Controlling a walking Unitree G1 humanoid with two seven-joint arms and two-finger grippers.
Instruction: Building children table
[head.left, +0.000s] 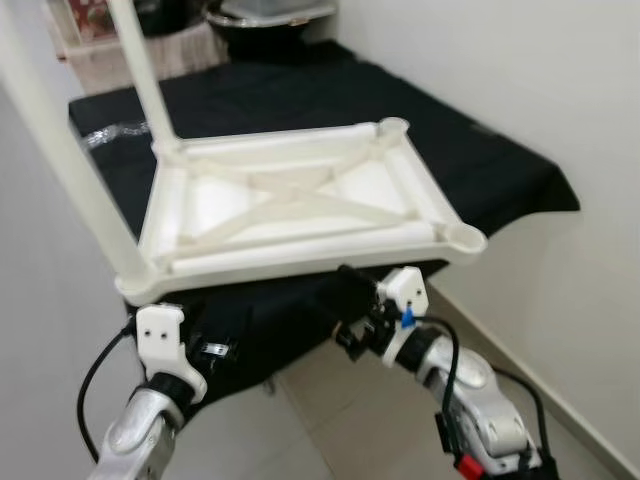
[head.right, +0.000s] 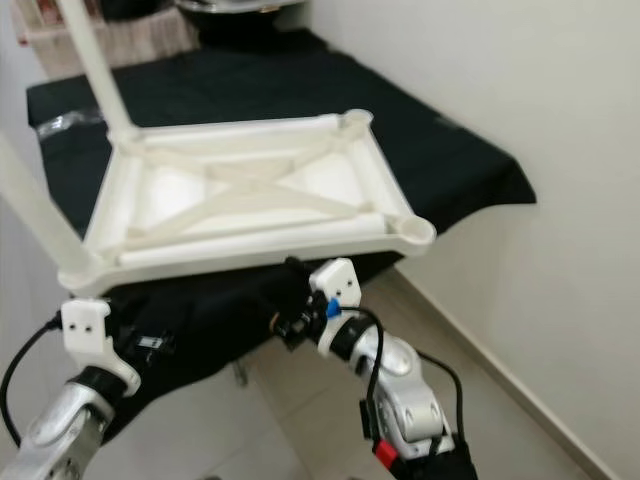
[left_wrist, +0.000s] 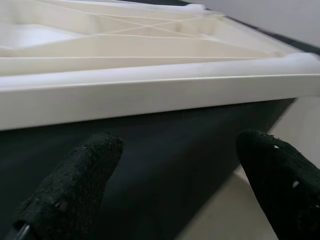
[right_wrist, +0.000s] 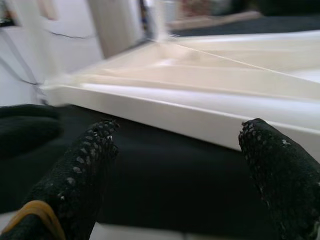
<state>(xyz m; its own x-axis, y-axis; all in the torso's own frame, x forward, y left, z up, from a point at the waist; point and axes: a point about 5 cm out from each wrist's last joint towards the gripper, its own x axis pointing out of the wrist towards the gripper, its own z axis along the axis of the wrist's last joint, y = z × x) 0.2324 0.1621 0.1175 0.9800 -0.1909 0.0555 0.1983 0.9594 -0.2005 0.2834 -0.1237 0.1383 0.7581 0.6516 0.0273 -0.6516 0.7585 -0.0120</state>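
A: Tabletop (head.left: 300, 200) lies upside down, ribs up, on a black-covered surface (head.left: 470, 150), w/ its near edge hanging out over the cloth's front drop.

B: Grippers?

A: Both just below and in front of that near edge. Left gripper (left_wrist: 170, 195) sits under the near-left corner, fingers spread wide, nothing between them. Right gripper (right_wrist: 180, 175) sits under the edge toward the near-right corner, also spread wide, holding nothing.

B: Legs?

A: Two white legs (head.left: 60, 160) stand up from the tabletop's left corners, near one and far one. Near-right socket (head.left: 462, 238) and far-right socket (head.left: 393, 126) look empty.

B: So which step?

A: My read: mid-assembly, two legs in, two to go. Grippers seem poised to grab the near edge, maybe to turn or shift the top.

B: Next move needs?

A: Prob. bring the fingers up around the rim and close evenly on both sides, else the piece could tip off the overhang. Beyond the tabletop, clutter at the far end, too blurry to ID.
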